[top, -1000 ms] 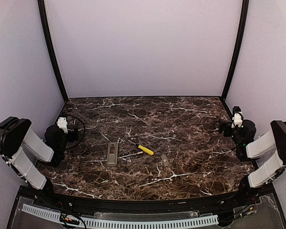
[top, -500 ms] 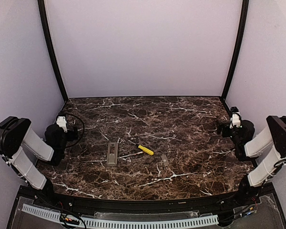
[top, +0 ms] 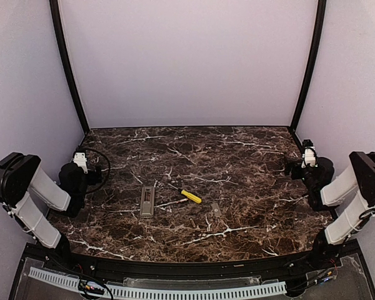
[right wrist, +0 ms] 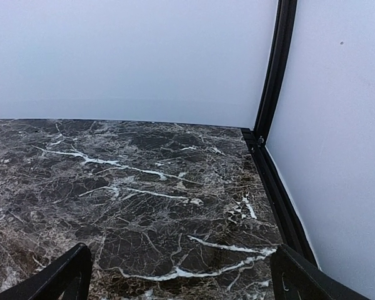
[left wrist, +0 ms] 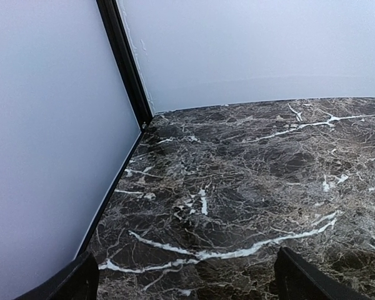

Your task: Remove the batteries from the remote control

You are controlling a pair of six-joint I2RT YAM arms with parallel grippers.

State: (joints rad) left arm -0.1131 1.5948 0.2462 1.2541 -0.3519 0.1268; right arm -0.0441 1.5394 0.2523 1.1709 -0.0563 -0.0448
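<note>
On the table (top: 250, 150), remote control (top: 147, 200) lies lengthwise near-to-far; both jaws spread wide.

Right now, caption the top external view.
Remote control, screwdriver and cover lie on the table; left arm and right arm folded at its sides.
</note>
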